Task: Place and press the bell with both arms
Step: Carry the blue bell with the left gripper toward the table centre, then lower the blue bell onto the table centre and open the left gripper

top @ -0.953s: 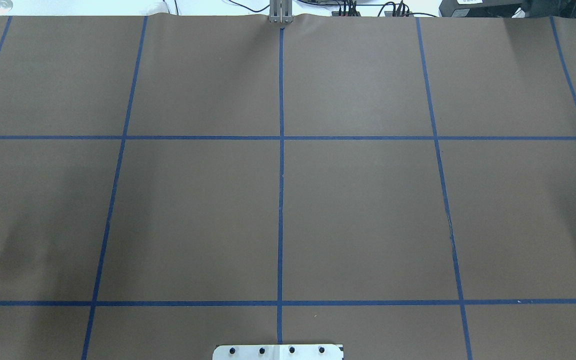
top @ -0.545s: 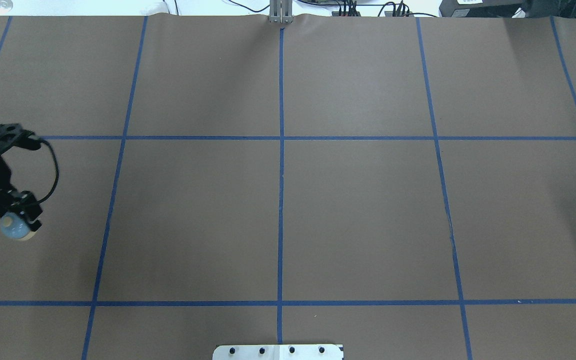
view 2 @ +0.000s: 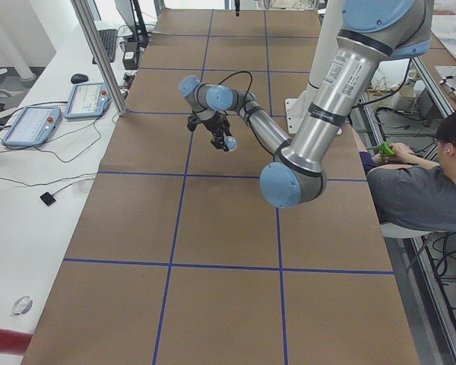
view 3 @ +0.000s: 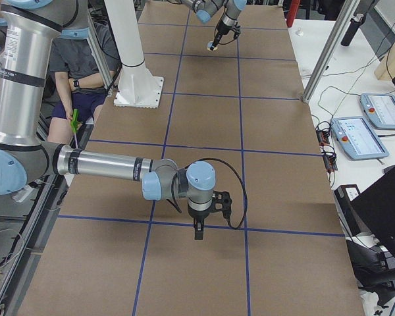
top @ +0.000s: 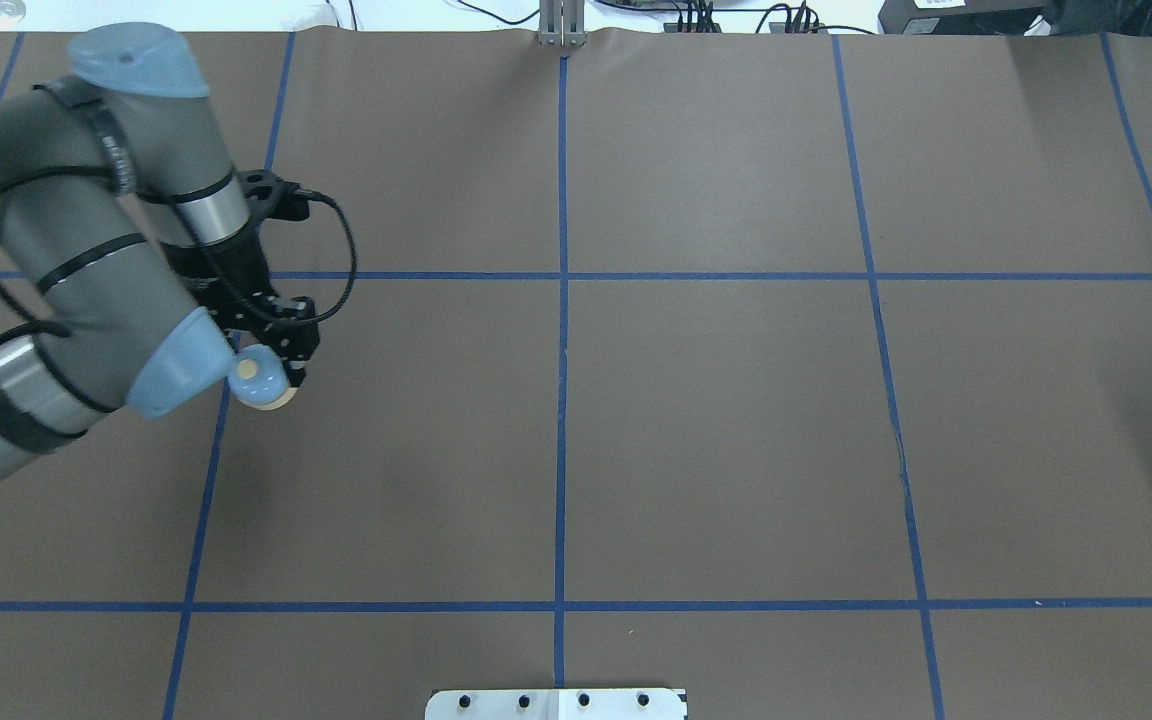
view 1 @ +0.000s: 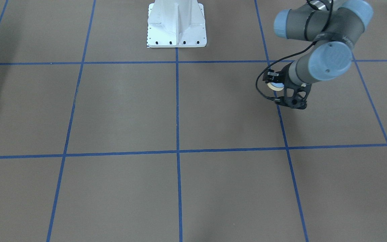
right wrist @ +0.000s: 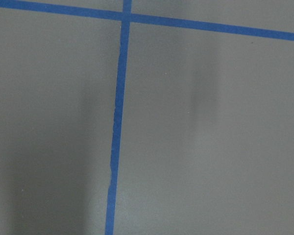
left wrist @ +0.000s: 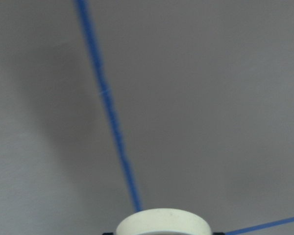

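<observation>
left gripper (top: 274,372) clamped on bell (top: 258,378), dome between the jaws, cream button facing up, base ring toward the brown mat (top: 716,420) and well above it, beside a blue tape line (top: 208,470) on robot's left side; right gripper (view 3: 197,232) well apart, open or closed can't tell; likely next: left arm lowers bell straight down, right has the long reach to press

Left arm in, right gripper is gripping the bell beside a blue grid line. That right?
Wrong gripper. It is the left gripper that grips the bell beside a blue grid line. The overhead exterior view shows it, with that arm coming in from the view's left.
</observation>
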{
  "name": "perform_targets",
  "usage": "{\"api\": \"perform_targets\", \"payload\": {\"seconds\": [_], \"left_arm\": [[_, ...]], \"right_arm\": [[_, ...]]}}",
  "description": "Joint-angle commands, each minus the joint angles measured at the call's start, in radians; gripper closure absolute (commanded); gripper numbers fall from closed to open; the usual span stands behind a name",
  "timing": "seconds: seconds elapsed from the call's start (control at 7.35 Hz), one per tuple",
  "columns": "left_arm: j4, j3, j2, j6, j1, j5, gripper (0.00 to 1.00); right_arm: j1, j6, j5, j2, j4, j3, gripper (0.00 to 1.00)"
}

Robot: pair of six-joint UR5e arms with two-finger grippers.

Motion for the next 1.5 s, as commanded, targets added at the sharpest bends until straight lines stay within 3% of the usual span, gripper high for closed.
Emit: {"api": "perform_targets", "payload": {"seconds": [0.0,0.27,0.41,1.09,1.36], "left_arm": [[-0.095,0.258,-0.240,-0.154,0.054,-0.004,0.85],[-0.413,0.554,-0.387,-0.372,0.103,-0.001,0.85],[-0.481,0.636,-0.430,-0.434,0.122,0.004,0.85],[-0.545,0.761,-0.515,-0.516,0.166,0.028,0.78],[-0.552,0.765,-0.515,-0.516,0.168,0.033,0.68]], "right_arm": [[0.000,0.000,0.000,-0.006,0.000,-0.001,0.00],[0.002,0.000,0.000,-0.006,0.000,-0.004,0.00],[0.002,0.000,0.000,-0.006,0.000,-0.004,0.00],[0.000,0.000,0.000,-0.006,0.000,-0.004,0.00],[0.000,0.000,0.001,-0.006,0.000,-0.004,0.00]]}}
